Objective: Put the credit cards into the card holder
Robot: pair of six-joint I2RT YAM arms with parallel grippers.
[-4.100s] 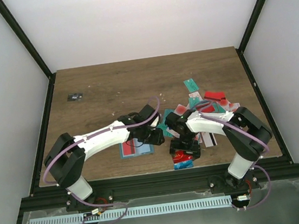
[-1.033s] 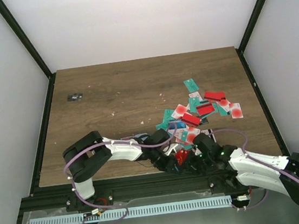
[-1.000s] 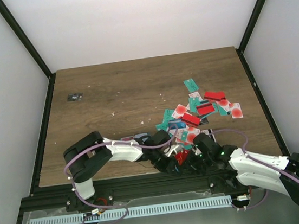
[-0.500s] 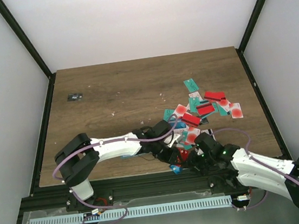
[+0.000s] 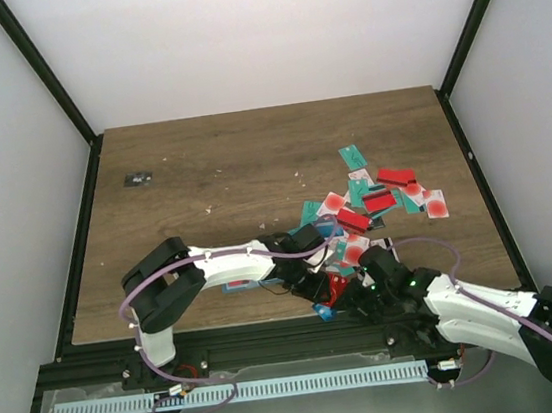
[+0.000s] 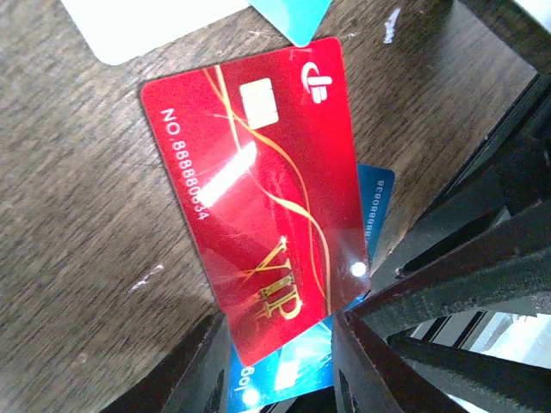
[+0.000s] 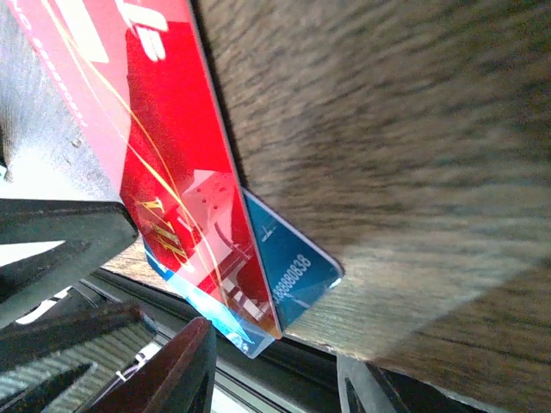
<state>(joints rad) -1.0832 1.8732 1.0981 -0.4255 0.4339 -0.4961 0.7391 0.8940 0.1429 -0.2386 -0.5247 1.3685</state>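
Most of the credit cards (image 5: 366, 200) are lying in a loose pile on the right of the table (image 5: 200, 165), so the bulk of the task is looking undone. The card holder (image 5: 240, 284) is lying flat near the front and is mostly hidden under the left arm, so I cannot tell whether it is holding any cards.

The left end effector (image 6: 280, 348) is working at the near edge, just beside the holder. Its 2 fingers are partly spread and are at the lower end of a red card (image 6: 258, 215). 1 blue card (image 7: 293, 267) is lying beneath it at the table's edge. The right end effector (image 7: 271, 383) is standing open, its fingers flanking the red card's lower corner without gripping it.
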